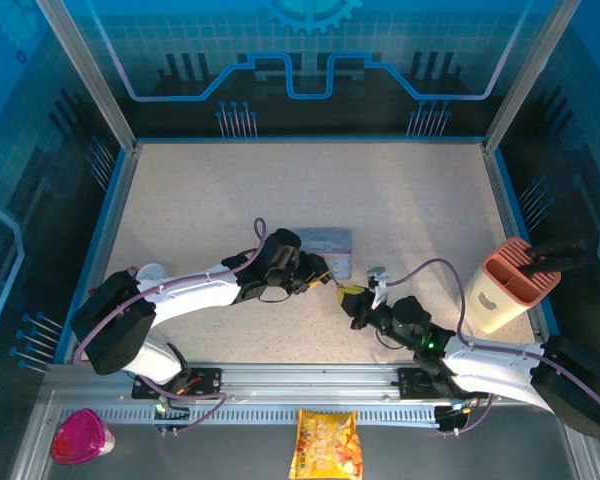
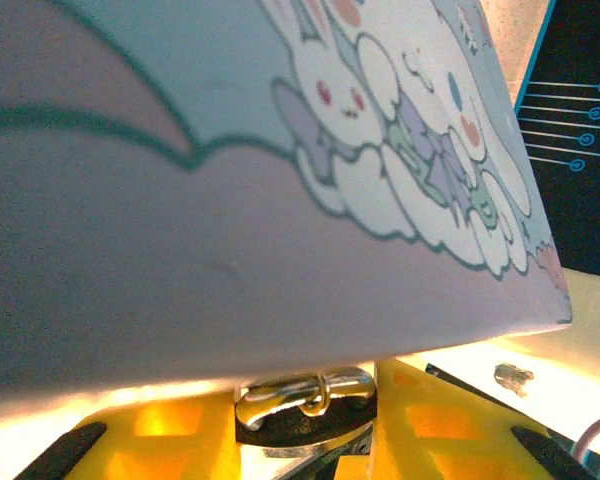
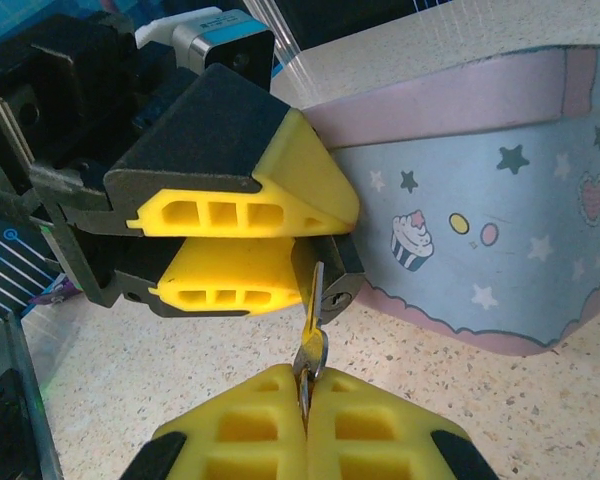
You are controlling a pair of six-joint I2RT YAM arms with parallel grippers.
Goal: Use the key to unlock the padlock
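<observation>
Padlock [image 3: 335,288] sits pinched in my left gripper [image 3: 325,240], yellow fingers [image 3: 250,215] clamped on its dark body, while my right gripper [image 3: 305,385] is closed tight on the key [image 3: 311,335], whose thin blade stands up from that grip and touches the padlock's underside. Whether the blade is inside the keyhole I cannot tell. Both grippers meet at the near middle of the table [image 3: 160,380], just beside the right end of the pale blue cartoon tin [image 3: 500,240].

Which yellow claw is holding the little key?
The right gripper, the lower one in the right wrist view: it is pinched shut on the key. The left gripper above grips the padlock instead.
</observation>
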